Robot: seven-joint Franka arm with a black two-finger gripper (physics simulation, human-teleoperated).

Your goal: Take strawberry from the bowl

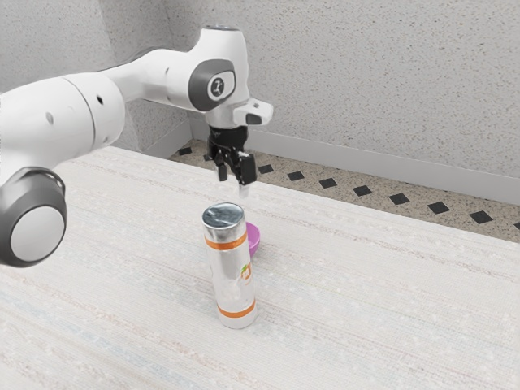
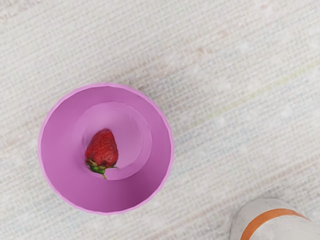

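Above the pale textured tabletop (image 1: pixel 341 301), the black two-finger gripper (image 1: pixel 234 174) hangs released, jaws apart; the white cylindrical orange-banded bottle (image 1: pixel 233 272) stands near the round pink-purple smooth-walled bowl (image 2: pixel 55 150); inside, below the jaws, the red green-capped fleshy strawberry (image 2: pixel 102 149) lies lengthwise, its long axis's angle to them unclear

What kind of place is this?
Probably a simulated indoor room: a pale streaked table, speckled gray walls, and a floor with black diamond tiles.

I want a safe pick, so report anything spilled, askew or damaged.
Nothing stands out: the strawberry lies in the upright bowl, the cylindrical container stands upright nearby, and I see no spill or damage.
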